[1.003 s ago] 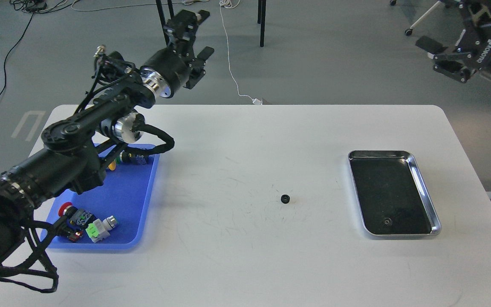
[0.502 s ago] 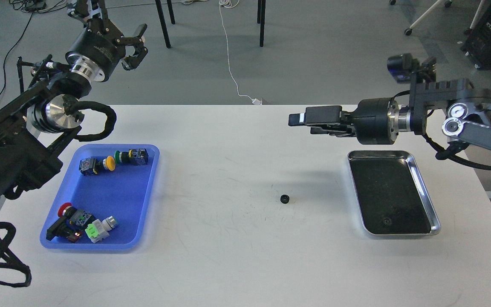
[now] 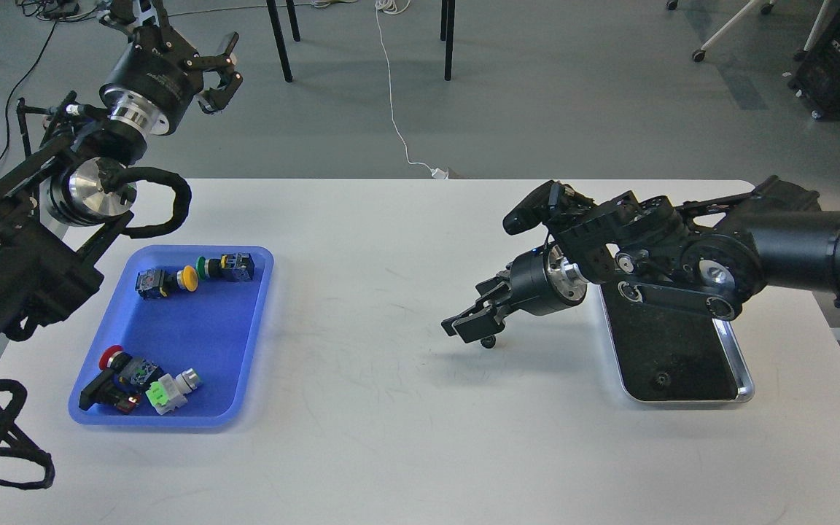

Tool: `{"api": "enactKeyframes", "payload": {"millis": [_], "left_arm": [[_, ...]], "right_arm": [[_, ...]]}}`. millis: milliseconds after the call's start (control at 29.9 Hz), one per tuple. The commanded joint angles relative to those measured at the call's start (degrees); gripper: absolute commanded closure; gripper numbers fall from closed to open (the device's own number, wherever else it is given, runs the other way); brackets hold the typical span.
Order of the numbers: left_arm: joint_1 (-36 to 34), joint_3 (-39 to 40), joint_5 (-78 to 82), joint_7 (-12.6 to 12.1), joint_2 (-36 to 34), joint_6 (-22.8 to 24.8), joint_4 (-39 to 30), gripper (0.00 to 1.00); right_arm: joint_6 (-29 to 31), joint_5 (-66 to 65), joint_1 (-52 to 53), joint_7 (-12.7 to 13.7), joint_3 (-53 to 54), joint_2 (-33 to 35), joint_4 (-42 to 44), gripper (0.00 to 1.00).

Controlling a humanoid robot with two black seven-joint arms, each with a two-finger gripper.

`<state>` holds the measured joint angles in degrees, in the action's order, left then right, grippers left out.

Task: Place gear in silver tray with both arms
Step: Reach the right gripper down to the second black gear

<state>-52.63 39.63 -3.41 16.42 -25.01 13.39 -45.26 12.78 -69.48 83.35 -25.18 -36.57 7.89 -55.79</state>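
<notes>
Gear [image 3: 489, 342] mid-table, between left tray [image 3: 259, 306] and right tray [image 3: 744, 379].

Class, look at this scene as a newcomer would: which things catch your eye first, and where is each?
The right gripper reaches low over the table's middle, right above a small black gear. Behind that arm lies the silver tray on the right; a blue tray of colourful buttons sits on the left, with the left gripper raised high beyond it.

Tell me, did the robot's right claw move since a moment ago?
Yes. The right gripper came down and toward the left, from above the silver tray's far end to just over the small black gear on the table.
</notes>
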Motion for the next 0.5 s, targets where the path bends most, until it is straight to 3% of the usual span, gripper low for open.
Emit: {"api": "enactKeyframes", "payload": {"millis": [0, 268, 468], "left_arm": [[0.2, 0.0, 0.0, 0.0, -1.0, 0.7, 0.0, 0.03], [0.9, 0.0, -0.7, 0.1, -3.6, 2.1, 0.0, 0.03], [1.6, 0.0, -1.2, 0.2, -4.5, 2.6, 0.0, 0.03]], "right_arm": [[4.5, 0.0, 1.4, -1.0, -1.8, -4.9, 3.3, 0.07], [6.2, -0.9, 1.6, -1.0, -9.0, -7.9, 6.8, 0.13], [6.1, -2.9, 1.1, -0.7, -10.6, -7.9, 8.7, 0.25]]}}
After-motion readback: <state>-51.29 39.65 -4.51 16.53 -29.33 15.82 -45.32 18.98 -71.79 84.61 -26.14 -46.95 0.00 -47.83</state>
